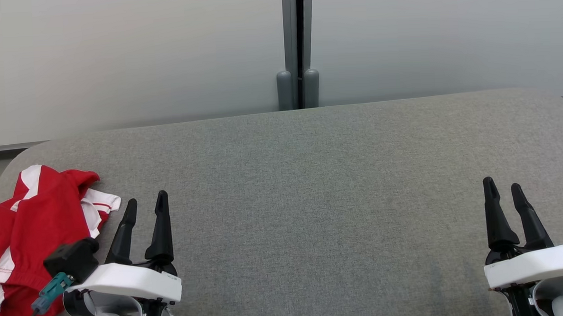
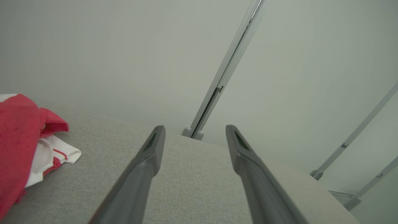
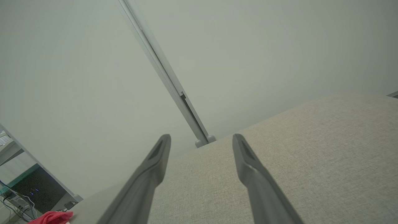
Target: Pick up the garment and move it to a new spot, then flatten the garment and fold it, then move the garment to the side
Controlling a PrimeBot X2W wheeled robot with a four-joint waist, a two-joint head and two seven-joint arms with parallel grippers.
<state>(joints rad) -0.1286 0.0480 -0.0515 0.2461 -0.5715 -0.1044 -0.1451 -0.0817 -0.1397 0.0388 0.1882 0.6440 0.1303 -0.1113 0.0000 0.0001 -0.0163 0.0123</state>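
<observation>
Your worktop is mostly open grey fabric, probably kept free for flattening and folding. The garment sits crumpled at the lower left of the head frame, near the worktop's edge: red with white stripes and trim. Left jaws wide, empty, just right of it, likely staged for the pick. Right jaws wide, empty, lower right.

The garment just off to the side of the left gripper jaws is bright red with white panels, plus thin red stripes on the white trim. The table under both sets of jaws is plain heathered grey fabric. The left gripper and right gripper both have black fingers on white housings, and there's a teal plug behind the left jaws.
</observation>
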